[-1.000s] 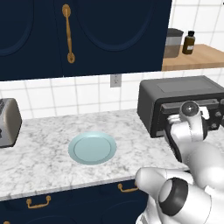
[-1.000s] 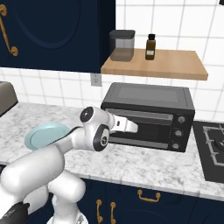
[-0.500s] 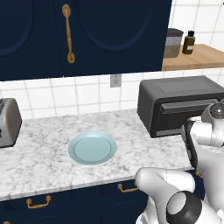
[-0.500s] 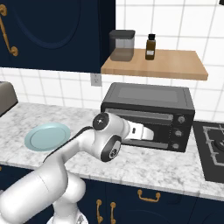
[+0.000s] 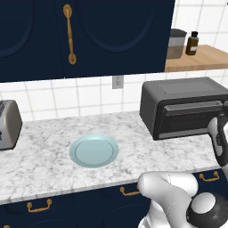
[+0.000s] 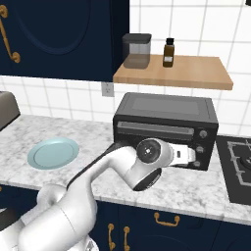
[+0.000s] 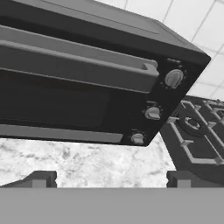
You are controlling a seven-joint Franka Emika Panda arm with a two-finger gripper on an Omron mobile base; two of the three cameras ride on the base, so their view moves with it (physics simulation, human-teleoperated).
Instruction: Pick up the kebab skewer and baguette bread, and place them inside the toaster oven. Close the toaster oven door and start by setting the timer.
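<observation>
A grey-veined white marble bench [image 5: 49, 164] runs under navy cupboards and white tiles, carrying a pale blue plate [image 5: 94, 151], with a wooden shelf [image 6: 186, 73] above and a black hob [image 6: 238, 169] to the right. The toaster oven [image 6: 166, 128], a dark grey box with three knobs [image 7: 152, 113] at its right, stands on the bench under the shelf, its toaster oven door [image 7: 57, 103] shut under a bar handle [image 7: 78, 65]. The tool [image 7: 109, 178] hangs just before the knobs, fingers spread wide and holding nothing.

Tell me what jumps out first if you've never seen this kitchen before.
The dark grey toaster oven on the marble counter, door shut, with the white arm's open gripper hovering at its knobs. Left of it lies an empty pale blue plate. Above the oven, a wooden shelf holds a canister and a brown bottle.
</observation>
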